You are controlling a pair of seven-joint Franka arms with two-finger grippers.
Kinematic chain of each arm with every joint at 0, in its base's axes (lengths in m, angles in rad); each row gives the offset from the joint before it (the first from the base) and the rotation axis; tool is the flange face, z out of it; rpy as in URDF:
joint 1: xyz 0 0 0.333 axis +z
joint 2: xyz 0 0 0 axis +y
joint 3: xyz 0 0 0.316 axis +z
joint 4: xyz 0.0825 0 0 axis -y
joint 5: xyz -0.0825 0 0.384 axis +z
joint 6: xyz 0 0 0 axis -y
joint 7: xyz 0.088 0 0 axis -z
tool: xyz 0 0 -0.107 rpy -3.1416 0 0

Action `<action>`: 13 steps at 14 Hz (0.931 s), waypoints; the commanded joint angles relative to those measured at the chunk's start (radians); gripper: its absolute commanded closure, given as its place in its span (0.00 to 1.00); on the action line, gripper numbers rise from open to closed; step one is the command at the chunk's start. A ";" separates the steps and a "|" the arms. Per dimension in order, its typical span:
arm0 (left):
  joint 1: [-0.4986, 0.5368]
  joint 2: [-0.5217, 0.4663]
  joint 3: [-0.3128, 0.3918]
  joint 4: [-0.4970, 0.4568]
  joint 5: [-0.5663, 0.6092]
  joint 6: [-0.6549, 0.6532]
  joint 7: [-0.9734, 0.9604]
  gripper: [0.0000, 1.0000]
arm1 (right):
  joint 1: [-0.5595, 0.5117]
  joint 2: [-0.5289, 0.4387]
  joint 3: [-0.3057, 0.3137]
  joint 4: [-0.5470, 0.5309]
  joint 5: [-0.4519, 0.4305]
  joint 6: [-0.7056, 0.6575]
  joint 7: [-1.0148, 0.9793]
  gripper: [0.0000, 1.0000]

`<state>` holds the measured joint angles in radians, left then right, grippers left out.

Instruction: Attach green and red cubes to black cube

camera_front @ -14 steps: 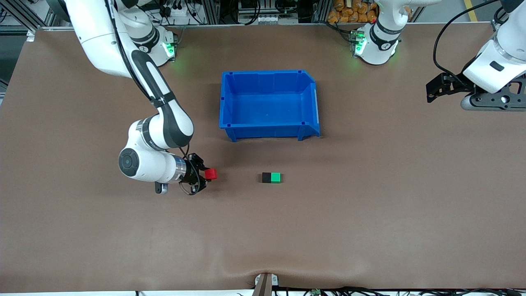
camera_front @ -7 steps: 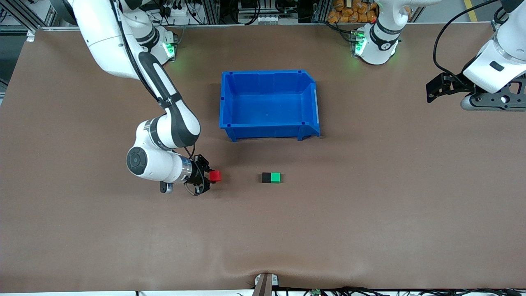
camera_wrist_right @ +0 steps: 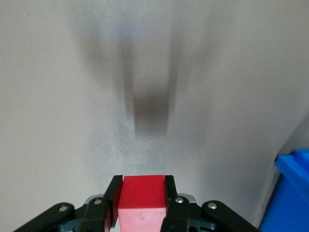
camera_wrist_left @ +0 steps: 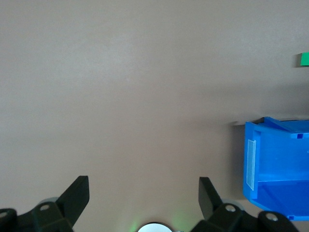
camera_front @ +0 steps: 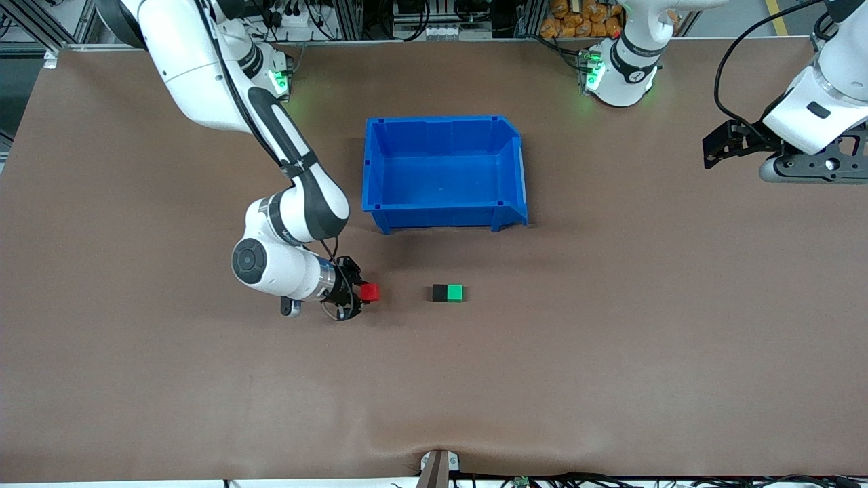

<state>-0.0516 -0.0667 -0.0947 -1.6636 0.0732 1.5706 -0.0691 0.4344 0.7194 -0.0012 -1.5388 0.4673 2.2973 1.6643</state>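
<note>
Here, the small matte black cube (camera_front: 440, 293) sits on the brown table, nearer the front camera than the big blue plastic bin (camera_front: 444, 169), with the bright green cube (camera_front: 456, 292) stuck to its side toward the left arm's end. Together they make a short bar lying along the table's length. The right gripper (camera_front: 365, 293) pinches the little red cube (camera_front: 369, 292) by two flat sides, just above the table, toward the right arm's end from the black cube. It looks light and hard. The left gripper (camera_front: 711, 146), spread wide, waits over the left arm's end.
</note>
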 commanded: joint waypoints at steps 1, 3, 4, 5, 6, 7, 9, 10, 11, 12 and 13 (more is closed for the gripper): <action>0.003 -0.019 -0.005 -0.008 -0.004 -0.017 0.002 0.00 | 0.026 0.041 -0.010 0.057 0.016 0.013 0.047 1.00; 0.004 -0.021 -0.005 -0.008 -0.004 -0.018 0.002 0.00 | 0.030 0.043 -0.008 0.062 0.016 0.021 0.058 1.00; 0.003 -0.021 -0.005 -0.008 -0.004 -0.018 0.002 0.00 | 0.033 0.043 -0.008 0.063 0.016 0.021 0.066 1.00; 0.003 -0.021 -0.005 -0.008 -0.004 -0.018 0.002 0.00 | 0.038 0.045 -0.010 0.065 0.016 0.021 0.069 1.00; 0.004 -0.021 -0.005 -0.008 -0.004 -0.021 0.002 0.00 | 0.038 0.046 -0.010 0.066 0.016 0.022 0.075 1.00; 0.004 -0.022 -0.005 -0.008 -0.004 -0.026 0.002 0.00 | 0.040 0.048 -0.010 0.069 0.016 0.022 0.078 1.00; 0.004 -0.024 -0.005 -0.008 -0.004 -0.027 0.002 0.00 | 0.041 0.054 -0.010 0.083 0.016 0.024 0.097 1.00; 0.003 -0.024 -0.005 -0.008 -0.004 -0.029 0.002 0.00 | 0.043 0.057 -0.008 0.089 0.016 0.024 0.113 1.00; 0.003 -0.024 -0.005 -0.008 -0.004 -0.029 0.002 0.00 | 0.050 0.060 -0.010 0.089 0.016 0.027 0.126 1.00; 0.003 -0.024 -0.005 -0.008 -0.004 -0.029 0.002 0.00 | 0.052 0.061 -0.010 0.091 0.016 0.034 0.136 1.00; 0.003 -0.024 -0.005 -0.008 -0.004 -0.027 0.002 0.00 | 0.053 0.063 -0.010 0.091 0.016 0.040 0.141 1.00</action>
<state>-0.0523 -0.0677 -0.0950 -1.6636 0.0732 1.5551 -0.0691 0.4710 0.7541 -0.0012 -1.4858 0.4675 2.3264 1.7765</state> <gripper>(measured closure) 0.000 0.604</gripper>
